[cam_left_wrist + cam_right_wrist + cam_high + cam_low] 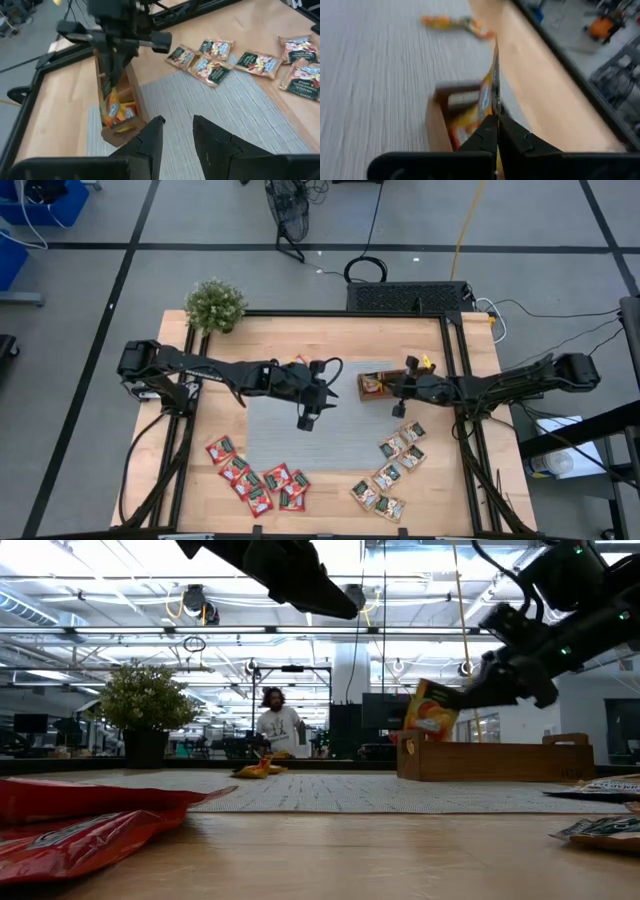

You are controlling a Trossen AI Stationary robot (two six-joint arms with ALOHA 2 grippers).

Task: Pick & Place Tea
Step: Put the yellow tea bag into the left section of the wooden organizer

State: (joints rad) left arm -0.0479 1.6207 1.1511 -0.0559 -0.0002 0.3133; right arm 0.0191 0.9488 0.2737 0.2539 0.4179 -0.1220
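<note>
Right pincer [496, 131] clamped on 1 orange-yellow sachet [489, 92], held upright on edge just above the wooden tray [376, 385] at the far right side of the grey mat [290, 435]. Tray already holds orange-yellow sachets. Left pincer [176, 131] hovers over the mat's middle, fingers narrowly parted, holding nothing. Red sachets [256, 477] lie clustered on the counter [330, 340] at the mat's near-left corner; pale and dark green sachets [393, 465] lie near-right. Another orange-yellow sachet [259, 769] rests at the mat's far edge.
</note>
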